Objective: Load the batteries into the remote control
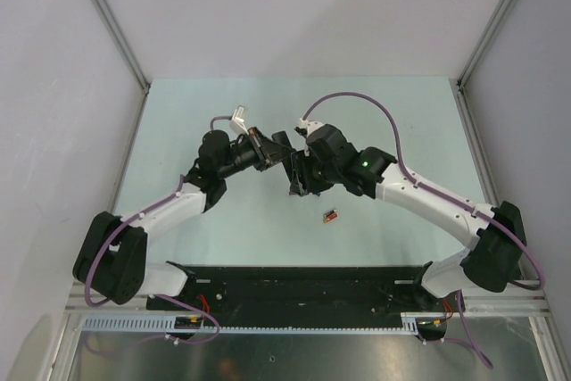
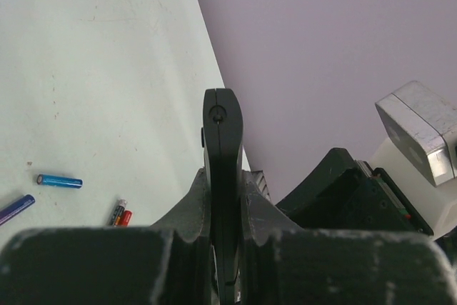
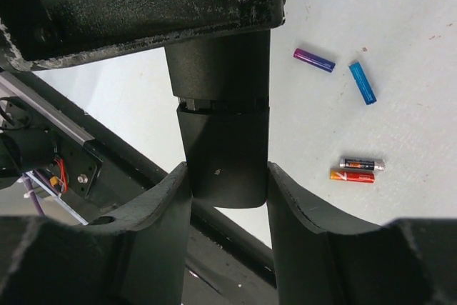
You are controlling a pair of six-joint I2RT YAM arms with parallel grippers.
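The black remote control (image 1: 287,163) is held in the air between both arms. My left gripper (image 2: 223,176) is shut on it, gripping its broad faces; the remote (image 2: 223,133) stands edge-on past the fingers. My right gripper (image 3: 225,176) is shut on the remote's other end (image 3: 223,155), which shows a seam across its width. On the table lie a red-orange battery (image 3: 351,176) beside a black one with a silver tip (image 3: 360,163), and a blue battery (image 3: 363,82) near a purple one (image 3: 314,59). The red-orange battery (image 1: 330,216) lies just in front of the grippers.
The batteries also show in the left wrist view: blue battery (image 2: 59,181), purple battery (image 2: 16,208), red-orange battery (image 2: 126,217). A black base rail (image 1: 294,287) runs along the near edge. Pale walls close in the table's back and sides.
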